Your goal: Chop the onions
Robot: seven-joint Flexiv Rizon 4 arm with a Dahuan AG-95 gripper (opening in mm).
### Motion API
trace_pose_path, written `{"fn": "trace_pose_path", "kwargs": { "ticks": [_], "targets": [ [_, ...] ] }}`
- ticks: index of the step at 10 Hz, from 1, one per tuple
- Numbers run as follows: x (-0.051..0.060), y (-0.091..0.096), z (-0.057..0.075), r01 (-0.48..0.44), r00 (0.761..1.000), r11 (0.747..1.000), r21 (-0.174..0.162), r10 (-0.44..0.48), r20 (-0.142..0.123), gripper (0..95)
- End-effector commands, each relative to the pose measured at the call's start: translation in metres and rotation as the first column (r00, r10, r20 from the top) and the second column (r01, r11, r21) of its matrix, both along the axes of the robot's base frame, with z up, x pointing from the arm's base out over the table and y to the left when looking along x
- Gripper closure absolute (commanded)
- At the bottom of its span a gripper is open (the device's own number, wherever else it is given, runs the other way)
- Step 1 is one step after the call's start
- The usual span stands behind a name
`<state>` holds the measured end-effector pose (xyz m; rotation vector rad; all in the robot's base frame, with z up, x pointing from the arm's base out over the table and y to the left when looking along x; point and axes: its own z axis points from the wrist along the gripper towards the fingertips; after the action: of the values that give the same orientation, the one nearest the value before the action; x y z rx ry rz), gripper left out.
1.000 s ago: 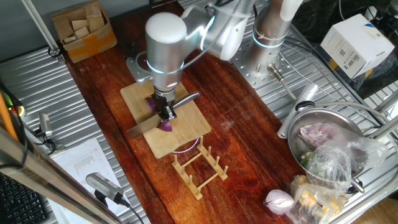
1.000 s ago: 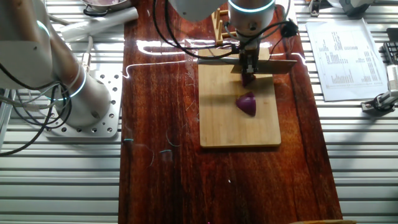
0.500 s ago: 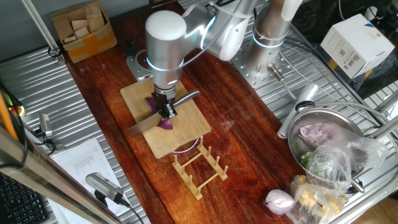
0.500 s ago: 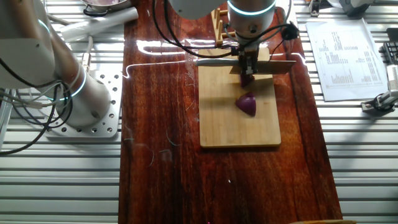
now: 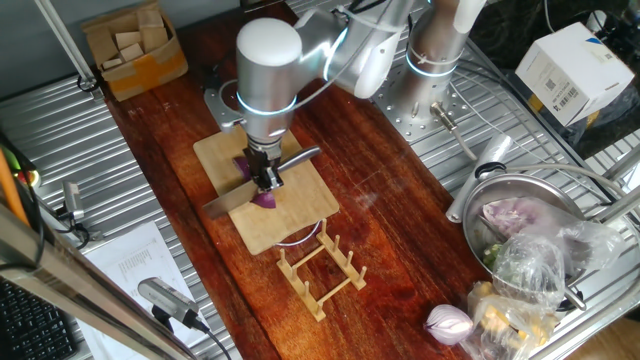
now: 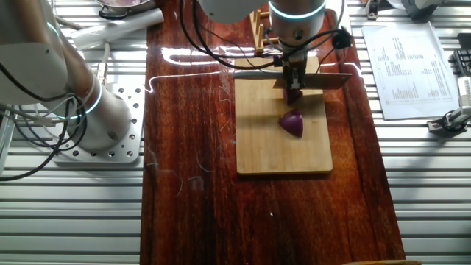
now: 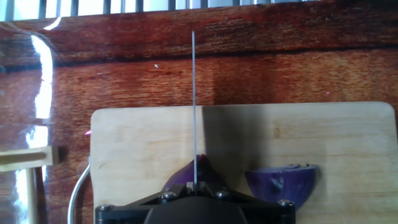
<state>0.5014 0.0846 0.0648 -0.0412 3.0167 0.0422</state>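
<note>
My gripper (image 5: 266,178) is shut on a cleaver (image 5: 232,202), gripping it at the handle end of the blade, over the wooden cutting board (image 5: 290,225). In the other fixed view the gripper (image 6: 293,79) holds the blade (image 6: 335,79) flat-side on, across the board's far end (image 6: 257,140). One purple onion wedge (image 6: 292,94) lies right under the blade, and a second wedge (image 6: 292,123) lies free nearer the board's middle. In the hand view the blade (image 7: 194,106) shows edge-on over one wedge (image 7: 184,175), with the other wedge (image 7: 283,181) to its right. I cannot tell whether the blade touches the wedge.
A wooden rack (image 5: 322,270) stands just past the board's end. A steel bowl (image 5: 520,215) with bagged vegetables and a whole pale onion (image 5: 448,322) sit at the right. A box of wooden blocks (image 5: 135,45) is at the back left. My arm's base (image 6: 96,118) stands beside the board.
The gripper and cleaver have shifted only very slightly. The blade stays over the same wedge, and both wedges lie where they were.
</note>
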Motion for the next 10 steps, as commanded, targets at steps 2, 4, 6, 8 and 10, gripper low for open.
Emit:
{"fn": "trace_pose_path", "kwargs": {
  "ticks": [2, 4, 6, 8, 10],
  "targets": [
    [0.001, -0.001, 0.004, -0.005, 1.000, 1.000, -0.005, 0.006, 0.003, 57.0],
    [0.001, -0.002, 0.011, -0.010, 1.000, 1.000, -0.005, 0.010, -0.003, 57.0],
    [0.000, -0.004, 0.015, -0.018, 1.000, 1.000, -0.006, 0.018, -0.007, 57.0],
    [-0.001, -0.007, 0.023, -0.027, 1.000, 1.000, -0.003, 0.027, -0.011, 57.0],
    [-0.002, -0.007, 0.033, -0.025, 1.000, 1.000, 0.000, 0.025, -0.015, 57.0]
  ]
}}
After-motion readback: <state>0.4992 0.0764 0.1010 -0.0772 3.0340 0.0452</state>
